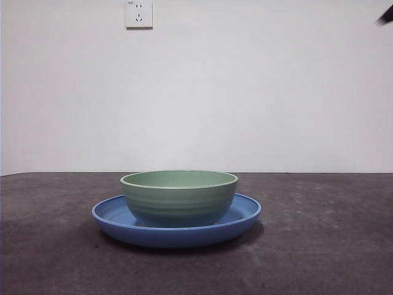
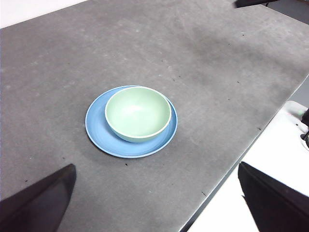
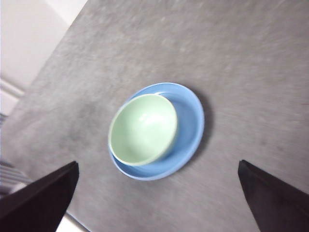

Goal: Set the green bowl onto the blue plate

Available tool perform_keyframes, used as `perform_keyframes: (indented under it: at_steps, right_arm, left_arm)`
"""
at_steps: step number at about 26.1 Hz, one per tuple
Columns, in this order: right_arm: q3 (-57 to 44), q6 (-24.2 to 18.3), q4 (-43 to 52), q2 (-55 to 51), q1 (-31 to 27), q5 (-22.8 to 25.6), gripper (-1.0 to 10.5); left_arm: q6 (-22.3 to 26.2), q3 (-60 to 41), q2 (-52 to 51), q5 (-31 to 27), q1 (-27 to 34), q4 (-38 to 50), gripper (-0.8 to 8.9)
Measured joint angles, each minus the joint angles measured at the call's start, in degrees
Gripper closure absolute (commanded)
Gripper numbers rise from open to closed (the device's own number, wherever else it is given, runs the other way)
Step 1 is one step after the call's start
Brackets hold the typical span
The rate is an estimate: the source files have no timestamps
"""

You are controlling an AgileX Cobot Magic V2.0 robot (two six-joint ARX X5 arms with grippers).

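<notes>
left hand (image 2: pixel 154 203): jaws spread wide, holding nothing; high above the table, well apart from the blue plate; looks down on it from one side
right hand (image 3: pixel 157 198): jaws also wide apart, empty; raised clear of the plate, nothing between the jaws but bare table; picture slightly blurred
front view arms: only a black tip at the top right corner; cannot tell which arm it is
green bowl (image 1: pixel 178 196): upright, sitting inside the blue plate (image 1: pixel 242 216); base on the plate floor; set off-centre, one side close to the plate rim, a wider blue crescent showing on the other side
step in hand: placing looks finished; bowl on plate, both hands free; judged as pull-back or rest stage
next move: likely nothing more than parking the arms; if centring were wanted, a regrip at the bowl rim would be needed
table (image 2: pixel 207 82): dark grey, bare all round the plate; plenty of room on every side of the plate
edges: table edge runs beyond the plate in the left wrist view, white floor past it; plate sits well apart from that edge; no tipping risk seen
wall socket (image 1: pixel 139 13): on the wall far behind the plate; irrelevant
</notes>
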Motion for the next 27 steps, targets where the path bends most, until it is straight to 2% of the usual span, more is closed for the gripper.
perform_keyframes:
  at_steps: [3,6,19,20,21,22,23,24,25,26,27]
  right_arm:
    - [0.0,-2.32,-4.87,-4.76,0.0,3.52,2.5]
    - [0.0,-4.26,-8.09,-8.2,0.0,4.94,2.5]
    - [0.0,-6.29,-8.87,-11.74,0.0,5.27,2.5]
    - [0.0,-6.29,-8.87,-11.74,0.0,5.27,2.7]
    - [0.0,-6.29,-8.87,-11.74,0.0,5.27,3.6]
    - [0.0,-6.32,-8.87,-11.74,0.0,5.27,5.3]
    - [0.0,-6.32,-8.9,-11.74,0.0,5.25,7.1]
    - [0.0,-6.34,-8.87,-11.74,0.0,5.27,8.6]
    - [0.0,-6.47,-8.87,-11.74,0.0,5.27,9.6]
    - [0.0,-6.51,-8.85,-11.74,0.0,5.29,9.3]
    - [0.0,-6.51,-8.81,-11.74,0.0,5.27,9.3]
  left_arm:
    - [0.0,0.0,0.0,0.0,0.0,0.0,0.31]
    - [0.02,0.0,0.0,0.0,0.0,0.0,0.31]
    - [0.0,0.0,0.0,0.0,0.0,0.0,0.32]
    - [0.0,0.0,0.0,0.0,0.0,0.02,0.36]
    - [0.0,0.0,0.0,0.0,0.0,0.02,0.6]
    - [0.0,0.0,0.0,0.0,0.0,0.0,1.39]
    - [0.0,0.0,0.0,0.0,0.0,0.0,2.74]
    - [0.0,0.0,0.0,0.0,0.0,0.0,4.38]
    - [0.07,0.0,0.0,0.0,0.0,0.0,6.56]
    - [0.04,0.0,0.0,0.0,0.0,0.0,8.36]
    - [0.02,0.0,0.0,0.0,0.0,0.0,7.78]
